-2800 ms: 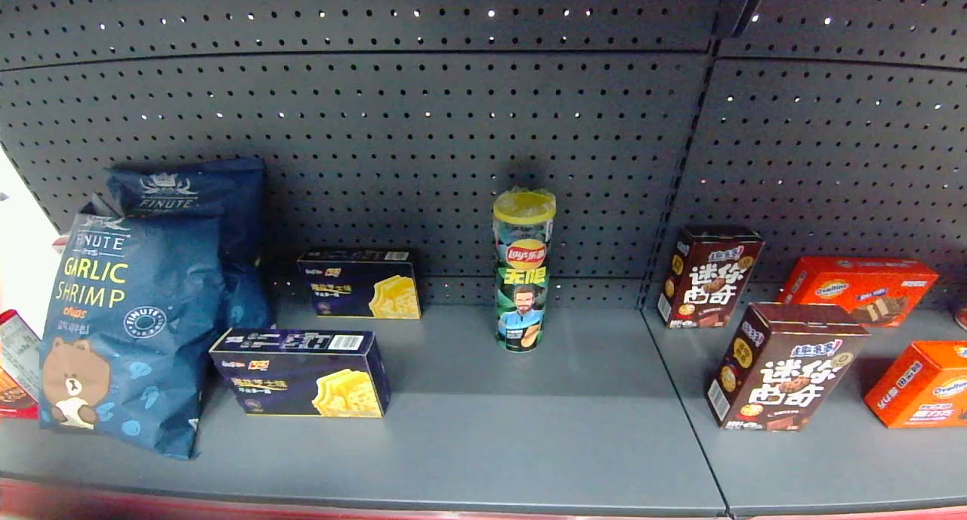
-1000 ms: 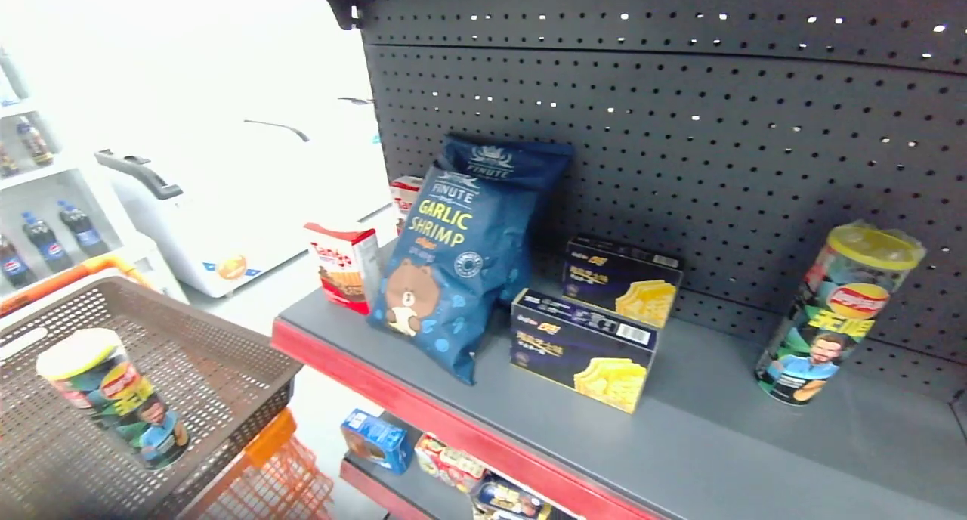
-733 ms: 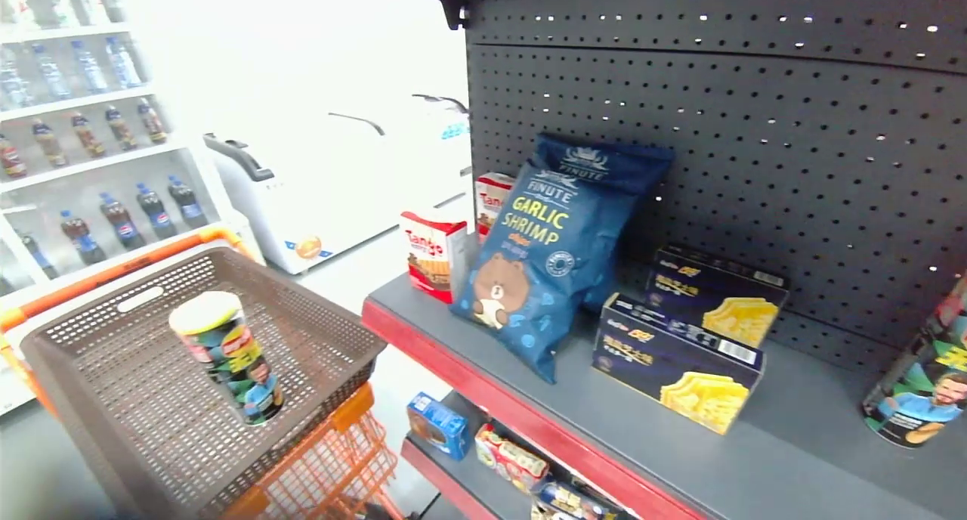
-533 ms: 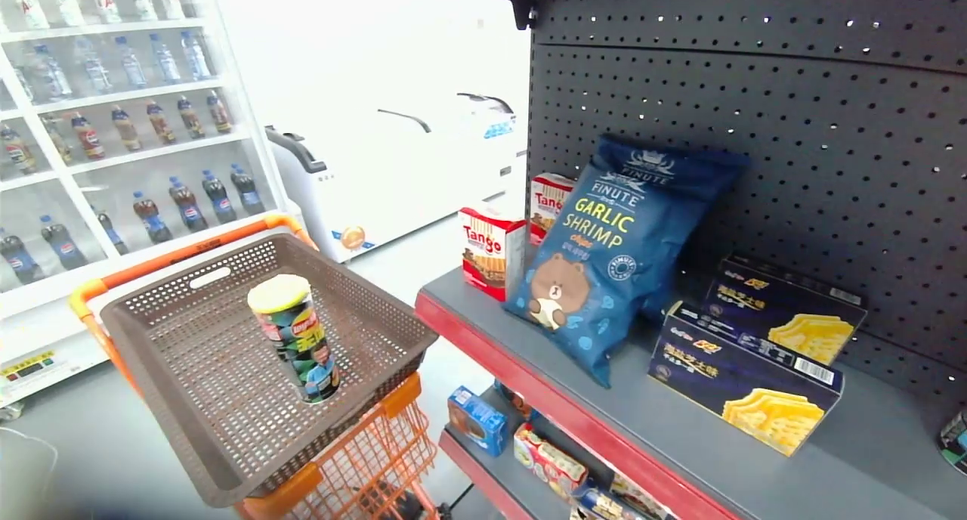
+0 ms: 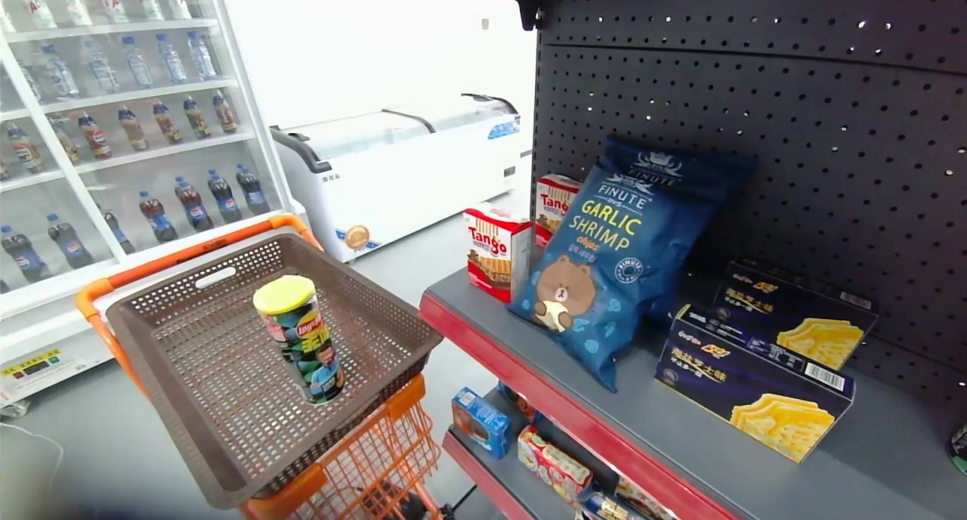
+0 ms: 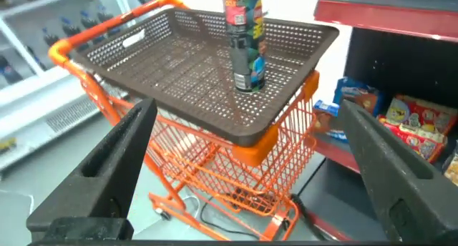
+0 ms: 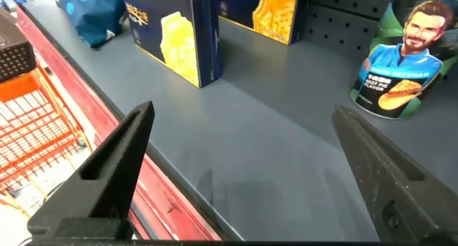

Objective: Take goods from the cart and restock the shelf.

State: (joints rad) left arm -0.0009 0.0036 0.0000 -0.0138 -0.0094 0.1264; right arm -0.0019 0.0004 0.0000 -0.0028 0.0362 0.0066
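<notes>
Left claw (image 6: pixel 247 105), right claw (image 7: pixel 243 110): black wedges

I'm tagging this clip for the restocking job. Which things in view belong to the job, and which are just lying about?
Job:
- cart can, upright in the cart
- shelf
- shelf can, the same kind

Lying about:
- snack bags
- blue boxes
- red boxes
- freezer
- drinks fridge

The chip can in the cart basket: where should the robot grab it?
Probably across the upper body of the chip can, coming level from the robot's side: it stands upright and alone, taller than the basket wall. The open left end effector faces it.
</notes>
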